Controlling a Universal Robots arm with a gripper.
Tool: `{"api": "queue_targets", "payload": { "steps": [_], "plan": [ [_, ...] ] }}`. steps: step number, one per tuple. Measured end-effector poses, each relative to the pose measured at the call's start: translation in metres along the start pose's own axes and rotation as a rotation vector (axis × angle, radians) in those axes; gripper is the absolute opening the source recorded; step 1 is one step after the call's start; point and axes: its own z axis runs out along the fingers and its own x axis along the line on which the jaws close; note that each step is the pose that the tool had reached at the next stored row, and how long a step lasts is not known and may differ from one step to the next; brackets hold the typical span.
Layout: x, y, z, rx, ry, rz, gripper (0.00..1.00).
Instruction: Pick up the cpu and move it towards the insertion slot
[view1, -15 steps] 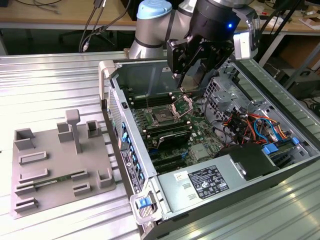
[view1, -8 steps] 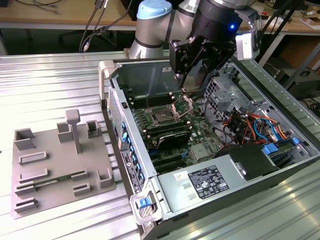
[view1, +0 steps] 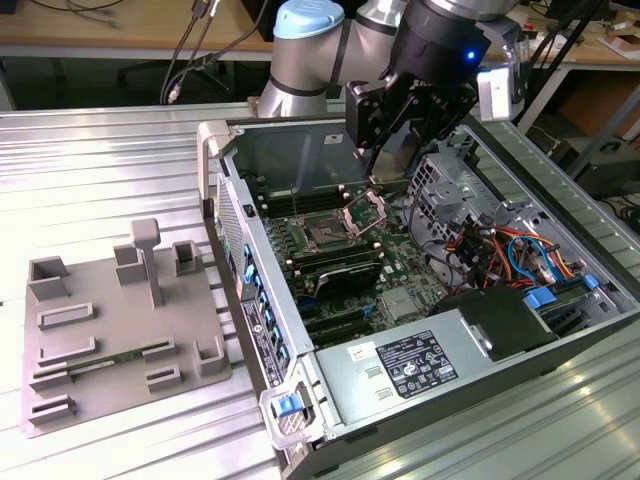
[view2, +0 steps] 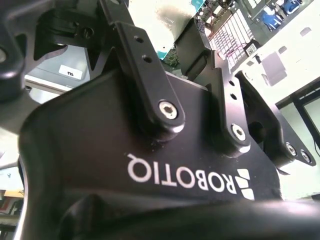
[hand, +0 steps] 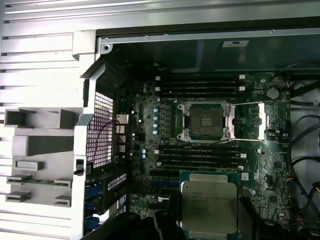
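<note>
The gripper, upper centre of the exterior view, is carrying the cpu pinched between its fingers; the carry step is under way, the chip needing squaring over the open insertion slot, mid-frame in the first wrist view.

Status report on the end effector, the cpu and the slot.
End effector over the open case, shut on the cpu. Insertion slot open, retention frame flipped aside. Nothing in between.
</note>
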Motion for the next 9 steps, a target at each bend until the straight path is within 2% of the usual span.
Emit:
{"api": "queue_targets", "payload": {
  "steps": [9],
  "plan": [
    [-0.0075, -0.0001, 0.0015, -0.0001, 0.0, 0.0, 0.54]
  ]
}}
